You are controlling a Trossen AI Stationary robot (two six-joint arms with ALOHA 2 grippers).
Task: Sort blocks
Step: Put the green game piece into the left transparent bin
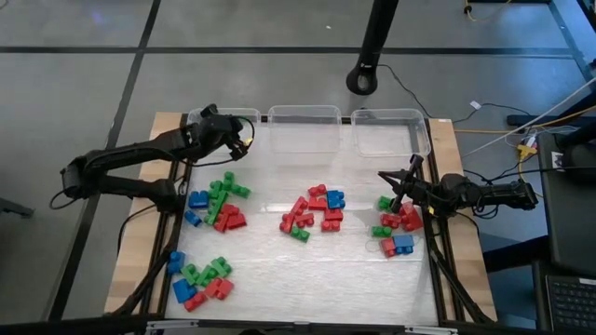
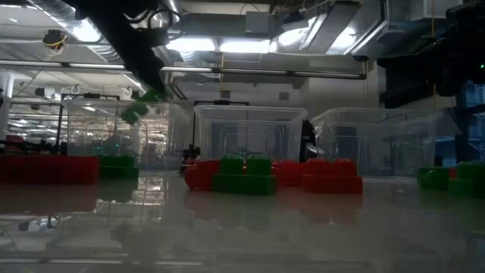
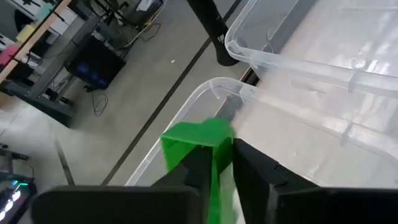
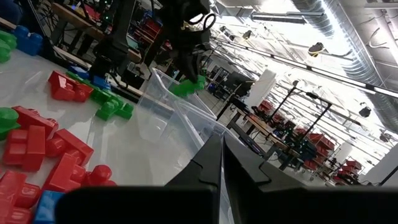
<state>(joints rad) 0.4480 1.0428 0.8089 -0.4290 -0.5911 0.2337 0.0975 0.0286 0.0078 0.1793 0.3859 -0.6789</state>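
Green and red blocks [image 2: 244,174] lie closest to the table-level camera, a loose heap in the middle of the table, with more heaps to either side. They are mixed by colour, which is why I'd say the sorting has hardly begun. Three clear bins [image 1: 304,127] stand in a row along the far edge, and from where I stand they look empty.

Over the left-hand bin [image 3: 186,118] the left gripper [image 1: 240,140] hangs with a green block [image 3: 198,149] between its fingers [image 3: 249,168]. It is carried high above the rim so that it can drop inside instead of catching the wall. The fingers seem to be only just easing apart, though I can't say whether the block is already free.

Off to the right, the right gripper [image 1: 399,191] waits high over the right-hand heap [image 1: 399,229], fingers pressed together and holding nothing, above the red and green blocks it would probably take next.
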